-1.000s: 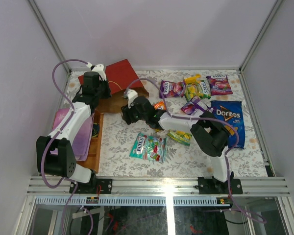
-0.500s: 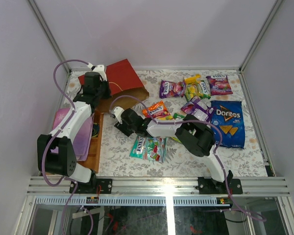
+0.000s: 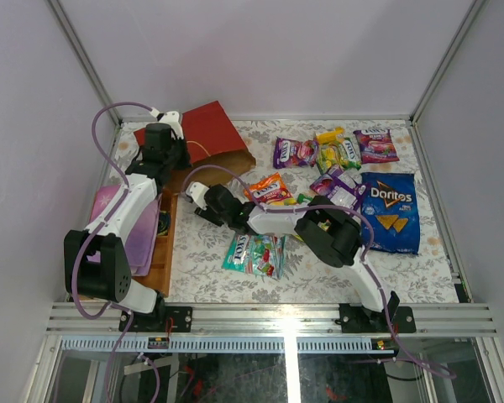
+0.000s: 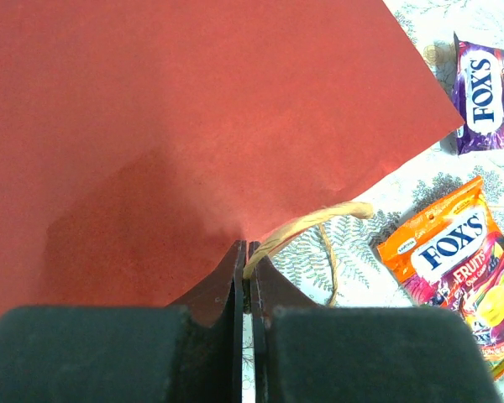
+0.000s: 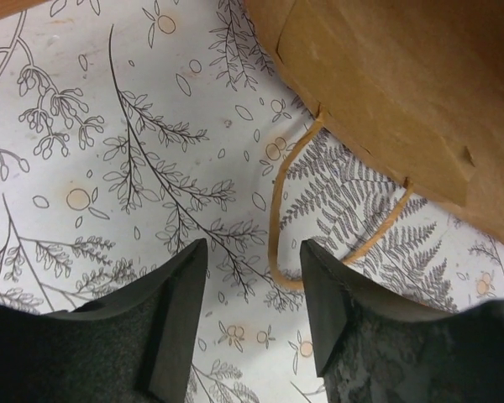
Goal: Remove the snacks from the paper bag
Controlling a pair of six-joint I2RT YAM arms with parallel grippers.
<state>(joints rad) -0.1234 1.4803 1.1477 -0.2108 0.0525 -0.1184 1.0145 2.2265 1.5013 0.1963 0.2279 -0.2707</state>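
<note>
Top external view: the right gripper, jaws apart and empty, has dropped and turned over the last second. It now sits low, just outside the mouth of the paper bag. The orange packet, partly under that arm a second ago, lies in the open on the tablecloth near the other snacks. The left gripper has not shifted.

Left wrist view: the left gripper is clenched on the bag's red upper lip, with the cord handle emerging beside its fingers.

Right wrist view: the right gripper is released with nothing between its fingers. The lower handle and the brown bag interior lie just ahead.

Judgement: no further packet is out and the right gripper is about to take the bag's lower handle. Whether any packets remain inside cannot be told.
</note>
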